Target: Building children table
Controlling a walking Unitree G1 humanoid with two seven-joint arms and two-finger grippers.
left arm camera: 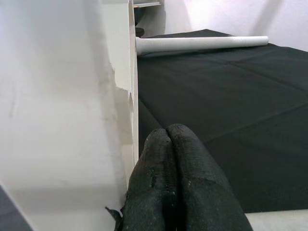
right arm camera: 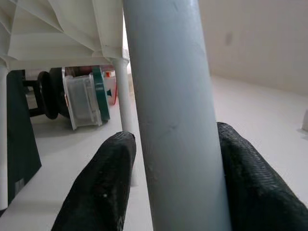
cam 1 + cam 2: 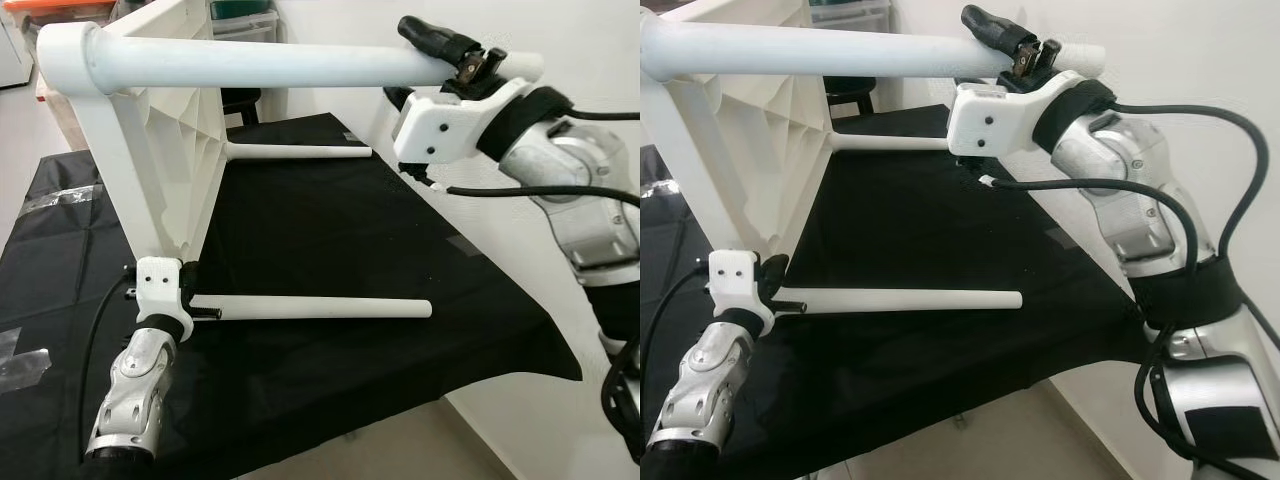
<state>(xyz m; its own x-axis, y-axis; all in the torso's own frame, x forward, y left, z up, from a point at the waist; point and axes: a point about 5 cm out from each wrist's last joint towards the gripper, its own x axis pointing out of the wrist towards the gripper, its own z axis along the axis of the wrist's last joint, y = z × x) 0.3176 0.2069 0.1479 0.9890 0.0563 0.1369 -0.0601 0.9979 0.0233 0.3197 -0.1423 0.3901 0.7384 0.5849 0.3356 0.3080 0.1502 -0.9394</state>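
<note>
The white children's table top (image 3: 150, 150) stands on its edge on the black cloth (image 3: 330, 230). From its upper corner one white leg (image 3: 280, 62) juts out level to the right. My right gripper (image 2: 175, 144) is shut on that leg near its free end, one black finger (image 2: 103, 178) on each side. A second leg (image 3: 320, 308) sticks out low above the cloth, and a third leg (image 3: 300, 151) shows farther back. My left gripper (image 1: 168, 132) is shut with nothing between its fingers, right against the table top's lower edge (image 1: 130, 96).
The cloth-covered work surface ends at a corner on the front right (image 3: 560, 370), with white floor beyond. Storage boxes (image 3: 245, 20) and a dark stool (image 3: 240, 105) stand behind the table top. A cable (image 3: 520, 190) hangs from my right wrist.
</note>
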